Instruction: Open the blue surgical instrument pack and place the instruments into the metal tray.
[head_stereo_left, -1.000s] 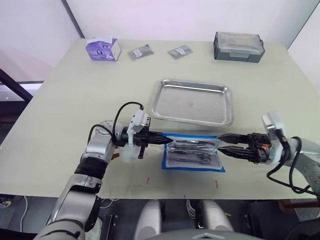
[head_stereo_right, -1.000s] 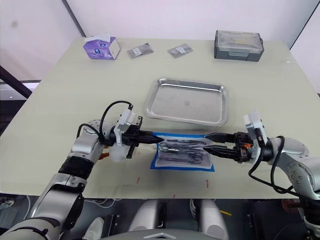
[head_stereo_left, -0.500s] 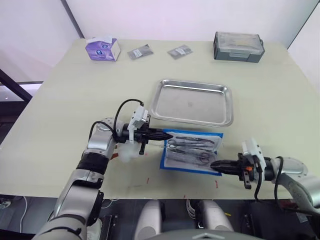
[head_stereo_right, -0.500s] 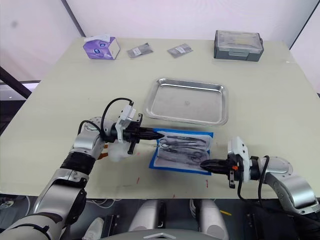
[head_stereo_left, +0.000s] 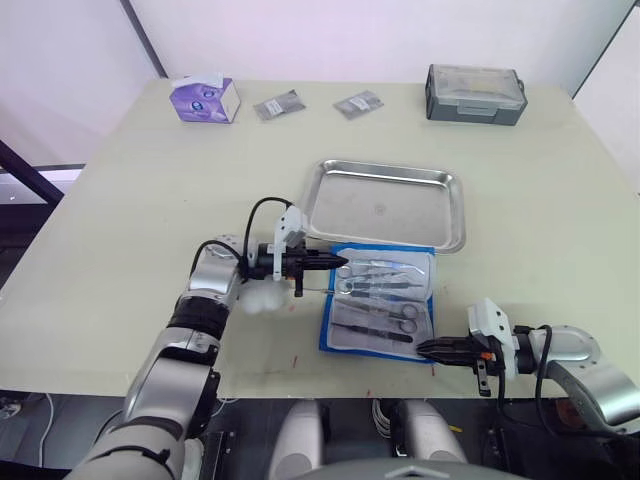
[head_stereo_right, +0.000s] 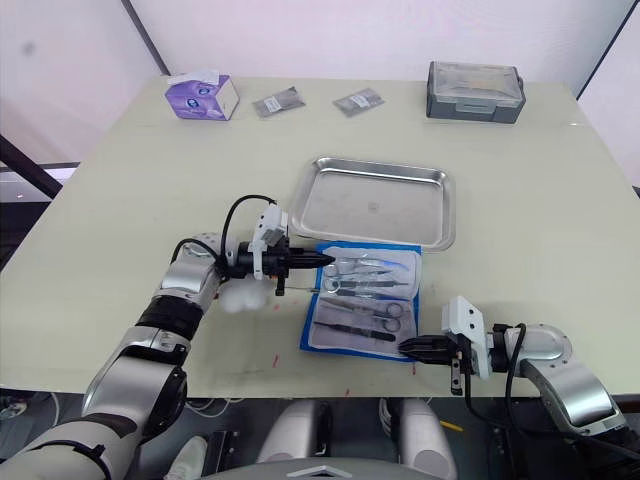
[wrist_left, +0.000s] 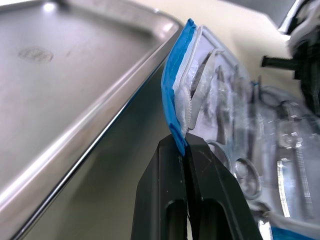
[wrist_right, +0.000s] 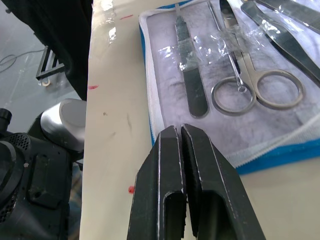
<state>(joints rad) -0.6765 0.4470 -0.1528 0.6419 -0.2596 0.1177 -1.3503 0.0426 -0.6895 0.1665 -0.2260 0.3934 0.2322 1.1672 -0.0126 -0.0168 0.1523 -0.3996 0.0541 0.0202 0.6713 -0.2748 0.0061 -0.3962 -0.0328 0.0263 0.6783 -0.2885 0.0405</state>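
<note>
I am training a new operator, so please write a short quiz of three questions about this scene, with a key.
1. True or false: the metal tray already holds instruments.
2. What does the left gripper pinch? A) the tray rim B) an edge of the blue surgical instrument pack C) scissors
3. The right gripper is ____ on nothing, at the pack's near edge.

Key: 1 false; 2 B; 3 shut.
</note>
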